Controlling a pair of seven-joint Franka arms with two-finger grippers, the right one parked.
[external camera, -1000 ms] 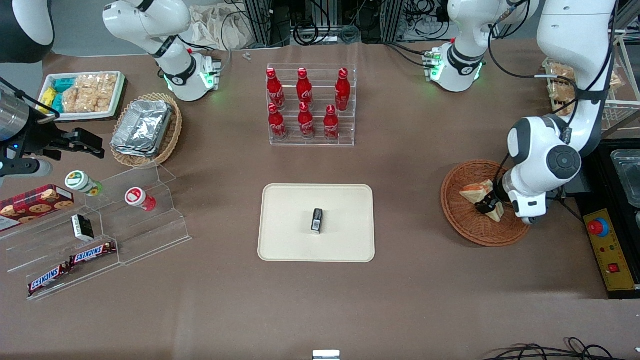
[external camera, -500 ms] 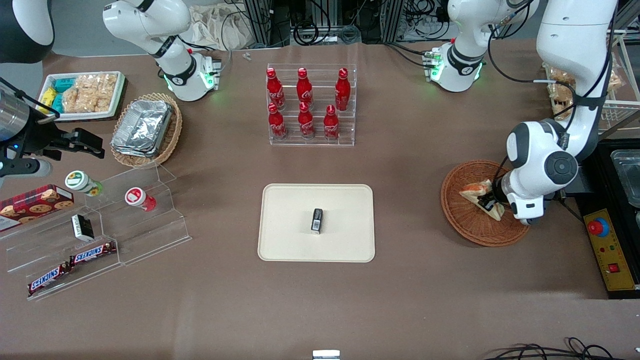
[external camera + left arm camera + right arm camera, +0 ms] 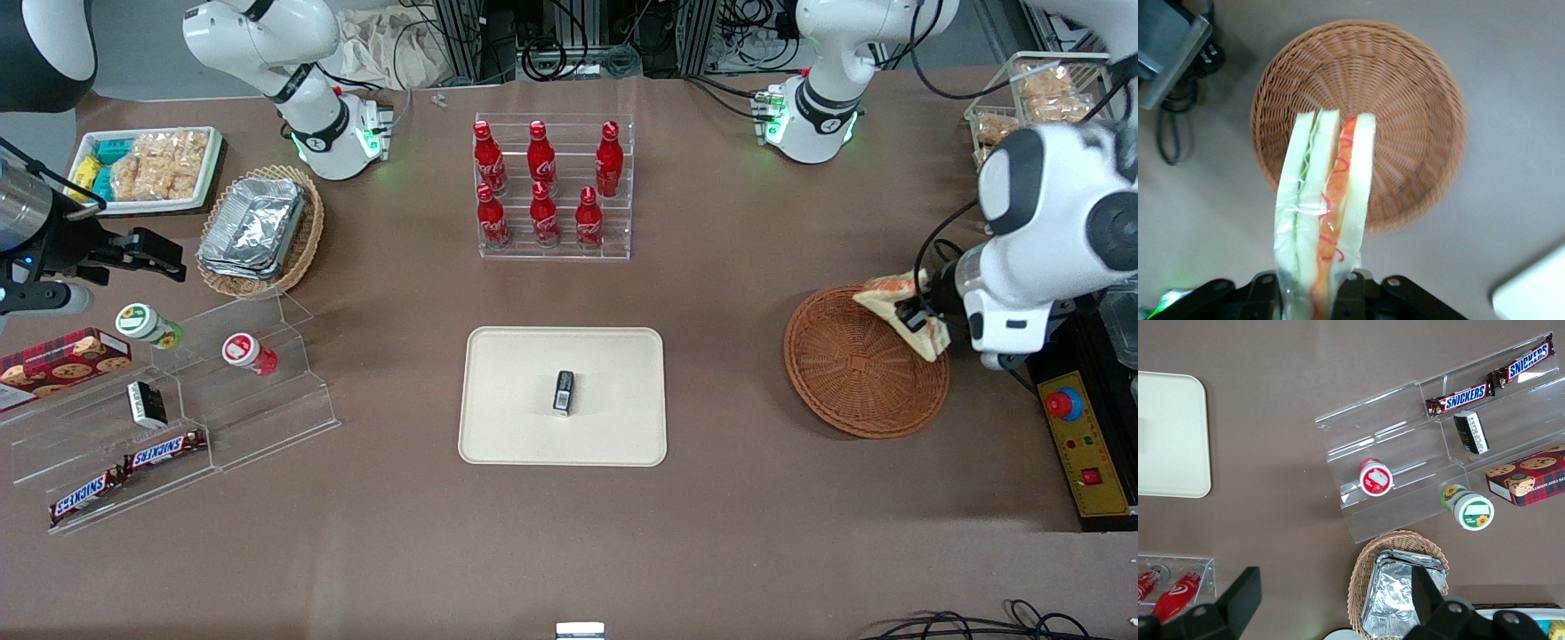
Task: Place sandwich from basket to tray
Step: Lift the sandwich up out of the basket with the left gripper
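The sandwich (image 3: 900,300) is a wrapped wedge of white bread with orange and green filling, and my left gripper (image 3: 916,313) is shut on it. It hangs lifted above the basket's rim, toward the working arm's end of the table. In the left wrist view the sandwich (image 3: 1328,200) stands out from the gripper (image 3: 1319,293), above the round reddish-brown wicker basket (image 3: 1418,127). The basket (image 3: 853,373) holds nothing else. The cream tray (image 3: 507,400) lies at the table's middle with a small dark box (image 3: 563,392) on it.
An acrylic rack of red cola bottles (image 3: 551,188) stands farther from the front camera than the tray. A control box with a red button (image 3: 1071,427) lies beside the basket. Toward the parked arm's end are a clear stepped shelf with snacks (image 3: 178,400) and a tan basket of foil containers (image 3: 260,229).
The gripper has lifted the sandwich out of the basket, upward and away from the front camera. The arm's wrist has risen and swung toward the table's edge. The basket stays put.
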